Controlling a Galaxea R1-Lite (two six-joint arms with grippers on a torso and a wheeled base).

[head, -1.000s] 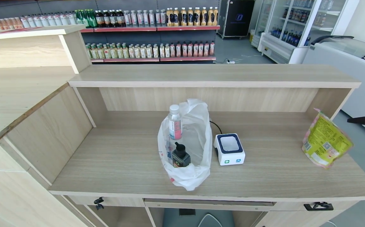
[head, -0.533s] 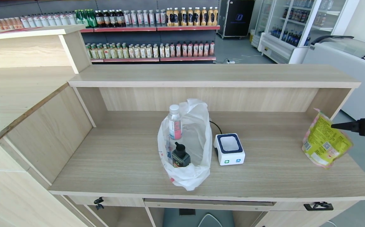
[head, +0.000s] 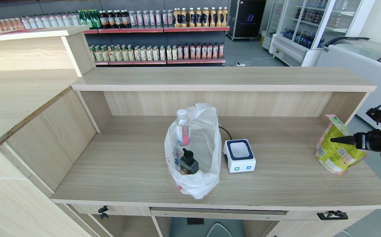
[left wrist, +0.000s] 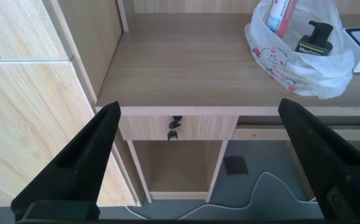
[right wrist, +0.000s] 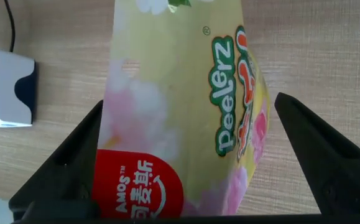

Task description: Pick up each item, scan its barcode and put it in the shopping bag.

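A yellow-green snack pouch (head: 339,152) stands at the counter's far right, leaning by the side wall. My right gripper (head: 334,140) is at its upper half, open. In the right wrist view the pouch (right wrist: 180,106) lies between the two spread fingers (right wrist: 61,168) of that gripper (right wrist: 189,102). The white shopping bag (head: 195,154) stands mid-counter and holds a water bottle (head: 182,131) and a dark pump bottle (head: 188,163). The white scanner (head: 239,154) sits just right of the bag. My left gripper (left wrist: 198,109) hangs open and holds nothing, in front of and above the counter's front edge.
The counter (head: 128,171) has a raised back shelf (head: 223,79) and side walls. A black cable (head: 226,131) runs from the scanner toward the back. Drawer handles (head: 332,215) sit under the front edge. Bare wood lies left of the bag and between scanner and pouch.
My right gripper has come in from the right edge toward the left and now has its fingers on either side of the pouch. The pouch has shifted slightly. Bag and scanner are unmoved.
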